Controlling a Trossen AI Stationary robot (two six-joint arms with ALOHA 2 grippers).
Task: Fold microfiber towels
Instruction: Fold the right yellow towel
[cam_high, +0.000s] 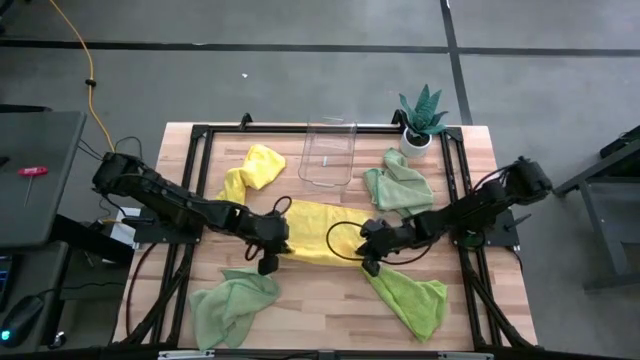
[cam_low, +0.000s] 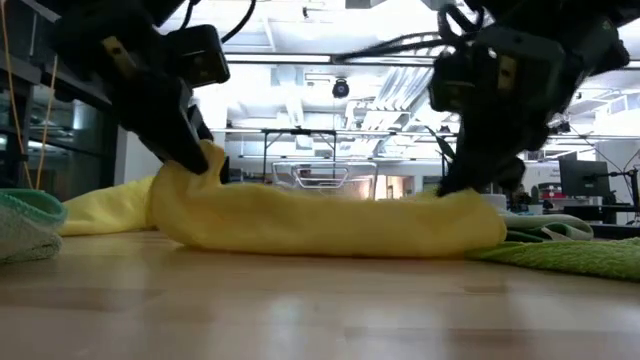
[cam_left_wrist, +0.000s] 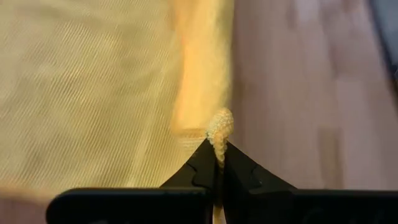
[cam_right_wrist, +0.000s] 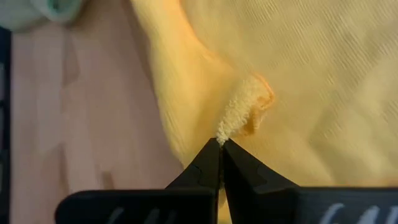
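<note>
At the middle of the desk, we hold the yellow towel by two corners: our left gripper has its jaws pinched closed on the cloth at one end, and our right gripper has its jaws closed on the other. The towel looks doubled over in a long band, so we judge its fold under way but not finished. A second yellow towel, two pale green towels and a lime towel lie rumpled around it, apparently still to be folded.
</note>
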